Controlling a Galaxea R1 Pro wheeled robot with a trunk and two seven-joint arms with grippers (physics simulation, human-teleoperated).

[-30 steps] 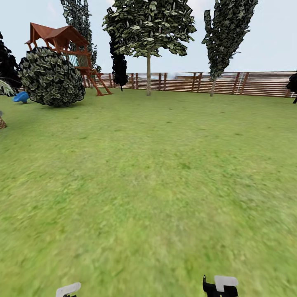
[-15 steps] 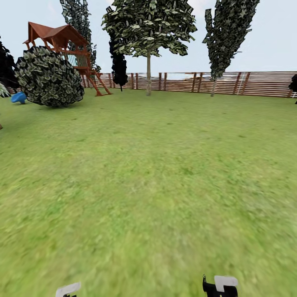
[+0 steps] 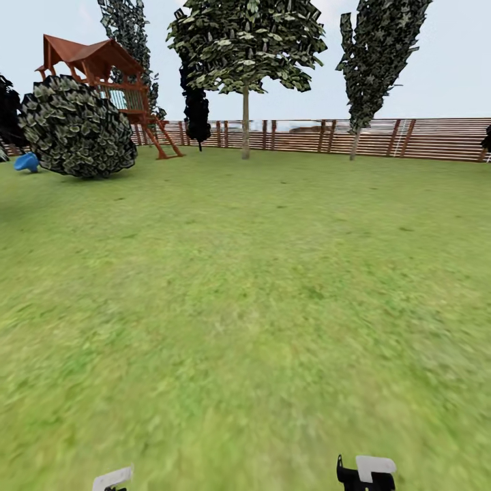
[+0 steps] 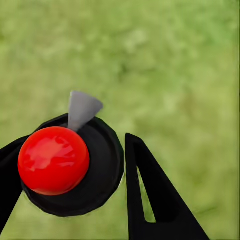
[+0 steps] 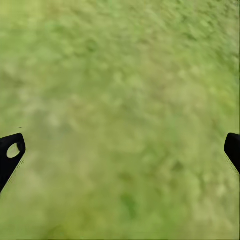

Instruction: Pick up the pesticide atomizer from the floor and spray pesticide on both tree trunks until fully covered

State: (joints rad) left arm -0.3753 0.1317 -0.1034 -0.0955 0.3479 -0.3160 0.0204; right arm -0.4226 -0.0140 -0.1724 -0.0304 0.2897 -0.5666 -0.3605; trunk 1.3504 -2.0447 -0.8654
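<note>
The view has moved straight forward across the lawn (image 3: 245, 307) toward the trees (image 3: 245, 48); the left hand (image 4: 100, 165) pinches the red-capped atomizer (image 4: 54, 160), while the right hand (image 5: 120, 150) is spread, so I judge the robot is still travelling.

Your left hand (image 4: 75, 175) is showing matt black plastic-looking fingers (image 4: 155, 200) around a pesticide atomizer (image 4: 70, 160) whose red cap is gleaming glossy and smooth over a dull black collar with a flat grey nozzle. You are rolling over a lawn (image 3: 245, 286) that is rendering as soft, blurred matt green. The fence (image 3: 382, 138) ahead is looking like brown slatted wood, as is the reddish play tower (image 3: 102, 75), and the tree trunk (image 3: 245, 123) is reading pale and smooth.
</note>
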